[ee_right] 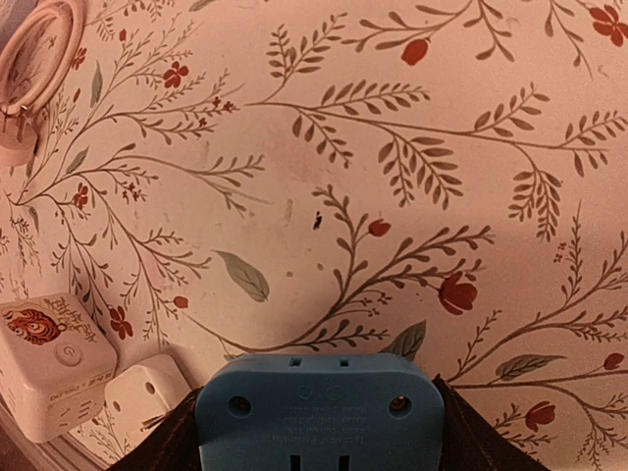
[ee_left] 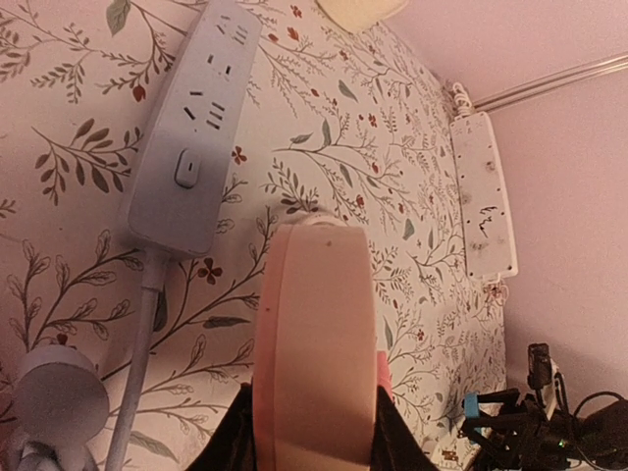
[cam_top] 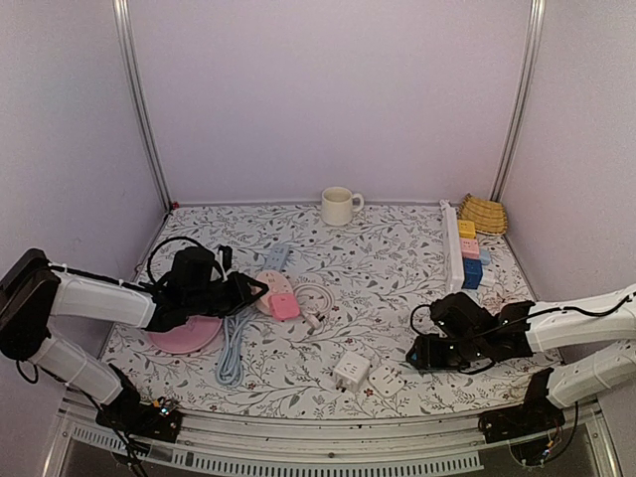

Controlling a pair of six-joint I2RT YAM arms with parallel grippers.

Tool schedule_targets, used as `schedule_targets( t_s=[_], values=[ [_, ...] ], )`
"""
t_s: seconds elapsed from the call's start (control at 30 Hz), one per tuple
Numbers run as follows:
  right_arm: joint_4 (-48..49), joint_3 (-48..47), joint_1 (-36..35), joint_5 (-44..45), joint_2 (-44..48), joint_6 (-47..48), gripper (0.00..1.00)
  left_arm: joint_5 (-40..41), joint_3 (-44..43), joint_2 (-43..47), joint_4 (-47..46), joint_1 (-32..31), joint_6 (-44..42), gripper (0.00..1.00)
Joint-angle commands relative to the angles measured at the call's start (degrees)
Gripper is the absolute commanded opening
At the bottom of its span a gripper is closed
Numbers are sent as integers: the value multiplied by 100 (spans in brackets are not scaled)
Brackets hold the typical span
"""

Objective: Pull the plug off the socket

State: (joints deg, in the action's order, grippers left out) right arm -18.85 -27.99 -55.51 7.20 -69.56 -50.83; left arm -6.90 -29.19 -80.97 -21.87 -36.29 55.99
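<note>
My left gripper (cam_top: 256, 288) is shut on a pale pink socket block (cam_top: 275, 292), left of the table's middle. In the left wrist view, the block (ee_left: 316, 334) stands on edge between the fingers (ee_left: 228, 446). A darker pink piece (cam_top: 286, 307) sits against its near side, and only an edge of that piece (ee_left: 383, 378) shows in the wrist view. My right gripper (cam_top: 417, 354) is shut on a blue plug adapter (ee_right: 319, 412), low over the cloth at the front right. The adapter is apart from the pink block.
A pale blue power strip (ee_left: 191, 123) lies just behind the pink block, with its cord (cam_top: 232, 353) running past the block's left side. There is a coiled white cable (cam_top: 314, 298), a white cube charger (cam_top: 350, 371), a white adapter (cam_top: 385, 379), a pink plate (cam_top: 187, 336), a mug (cam_top: 338, 206), a white strip (cam_top: 452, 243) and coloured blocks (cam_top: 469, 256).
</note>
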Motion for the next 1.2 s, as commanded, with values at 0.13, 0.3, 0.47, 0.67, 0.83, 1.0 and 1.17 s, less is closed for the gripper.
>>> schedule_targets(
  t_s=[0.13, 0.3, 0.47, 0.67, 0.83, 1.0, 1.17],
  values=[
    [-176, 405, 32, 47, 548, -462, 77, -81, -7, 157, -241, 45, -53, 0],
    [-270, 292, 39, 88, 560, -392, 90, -150, -34, 105, -303, 14, -91, 0],
    [-387, 36, 39, 198, 573, -146, 94, -266, -34, 42, -419, -69, -157, 0],
    [-452, -516, 39, 215, 456, 402, 94, -406, -42, 10, -597, -186, -184, 0],
    [-125, -1108, -67, 27, -16, 839, 94, -437, -92, 3, -687, -317, -202, 0],
    [478, -1663, -329, -163, -588, 1064, 94, -379, -191, -23, -770, -470, -153, 0],
    [754, -2423, -648, -55, -1390, 1277, 94, -266, -385, -138, -774, -685, -112, 0]
  ],
)
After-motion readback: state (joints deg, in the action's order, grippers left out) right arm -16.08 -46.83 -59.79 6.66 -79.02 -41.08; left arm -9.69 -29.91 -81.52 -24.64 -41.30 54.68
